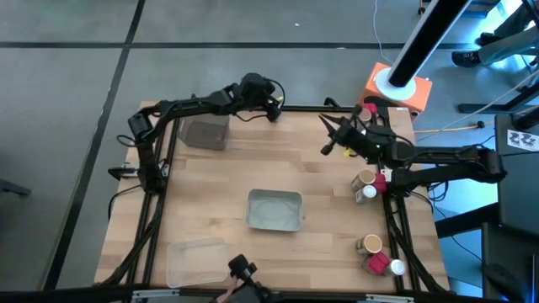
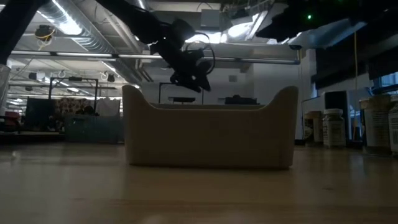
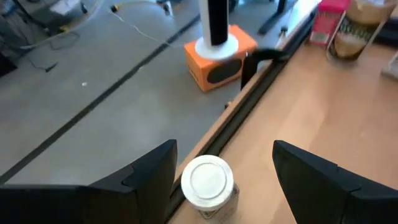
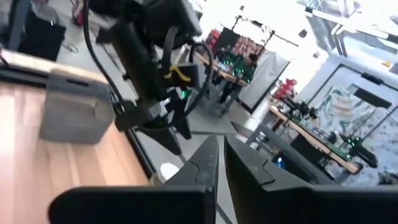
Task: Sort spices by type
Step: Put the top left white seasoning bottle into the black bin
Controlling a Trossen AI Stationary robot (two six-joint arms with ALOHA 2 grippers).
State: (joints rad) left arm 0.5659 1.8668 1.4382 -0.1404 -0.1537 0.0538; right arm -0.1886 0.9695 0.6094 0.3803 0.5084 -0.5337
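A white-capped spice jar (image 3: 208, 185) stands on its base at the table's far edge. My left gripper (image 3: 224, 152) is open above it, one finger on either side of the jar, and touches nothing. The high view shows this gripper (image 1: 274, 111) at the far edge, right of the grey tray (image 1: 206, 133). My right gripper (image 1: 327, 145) hovers shut and empty over the table's far right, its fingers (image 4: 211, 155) pointing toward the left arm. More spices stand by the right edge: a tan-lidded jar (image 1: 364, 179), a red one (image 1: 381, 177) and a near group (image 1: 377, 255).
An opaque tray (image 1: 274, 209) stands mid-table, and a clear tray (image 1: 198, 257) at the near left. An orange box (image 1: 400, 88) with a dark post sits beyond the far right corner. The table's frame rail (image 3: 249, 106) runs beside the jar.
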